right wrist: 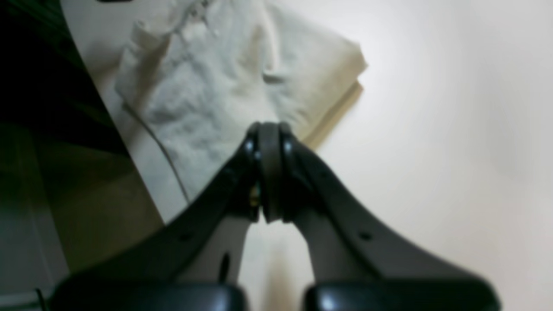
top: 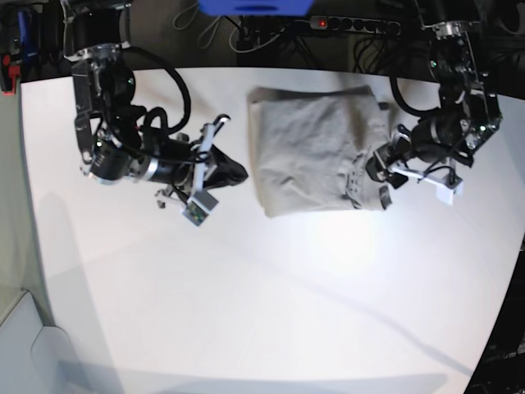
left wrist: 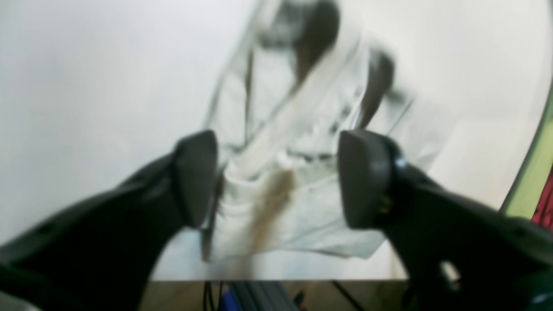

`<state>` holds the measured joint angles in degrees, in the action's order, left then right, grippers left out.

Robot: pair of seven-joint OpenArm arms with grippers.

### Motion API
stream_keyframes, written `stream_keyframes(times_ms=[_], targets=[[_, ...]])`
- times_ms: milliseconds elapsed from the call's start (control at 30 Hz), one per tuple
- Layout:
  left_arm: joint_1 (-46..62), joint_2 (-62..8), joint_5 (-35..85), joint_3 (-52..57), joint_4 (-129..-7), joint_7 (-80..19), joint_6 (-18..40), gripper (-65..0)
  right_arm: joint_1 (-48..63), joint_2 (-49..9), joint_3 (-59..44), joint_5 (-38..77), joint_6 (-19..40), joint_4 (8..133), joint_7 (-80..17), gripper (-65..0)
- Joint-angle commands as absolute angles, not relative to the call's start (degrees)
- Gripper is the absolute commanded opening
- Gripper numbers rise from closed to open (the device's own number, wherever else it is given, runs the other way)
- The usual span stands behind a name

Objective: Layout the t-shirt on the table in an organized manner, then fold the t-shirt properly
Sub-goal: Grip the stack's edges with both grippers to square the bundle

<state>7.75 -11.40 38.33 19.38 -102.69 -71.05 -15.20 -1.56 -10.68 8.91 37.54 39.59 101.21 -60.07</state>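
White table [top: 246, 312] holds one folded t-shirt [top: 316, 152]; left gripper [left wrist: 276, 181] gapes empty, right gripper [right wrist: 268, 172] closed.

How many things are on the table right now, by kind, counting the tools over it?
Shirt: 1
Open tool, left: 1
Shut tool, right: 1
Total: 3, all over the table

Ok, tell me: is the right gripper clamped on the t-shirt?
No: the right gripper has its jaws pressed together with no cloth between them, beside the t-shirt.
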Motion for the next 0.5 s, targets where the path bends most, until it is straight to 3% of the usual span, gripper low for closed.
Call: stream_keyframes(times_ms=[0, 167, 467], targets=[[6.55, -12.09, 38.29, 19.21, -103.60, -70.64, -15.60, -14.2, -2.24, -11.12, 8.75, 38.73, 40.00, 102.11, -58.68, -65.0], [6.11, -13.14, 37.67, 18.95, -103.34, -70.64, -15.60, 0.0, -1.98, -10.95, 5.93, 38.73, 40.00, 102.02, -58.77, -65.0], [2.24, -15.52, 37.67, 18.86, -96.22, -70.55, -15.60, 0.0, -1.27, -10.77, 3.65, 38.73, 40.00, 102.02, -60.18, -65.0]])
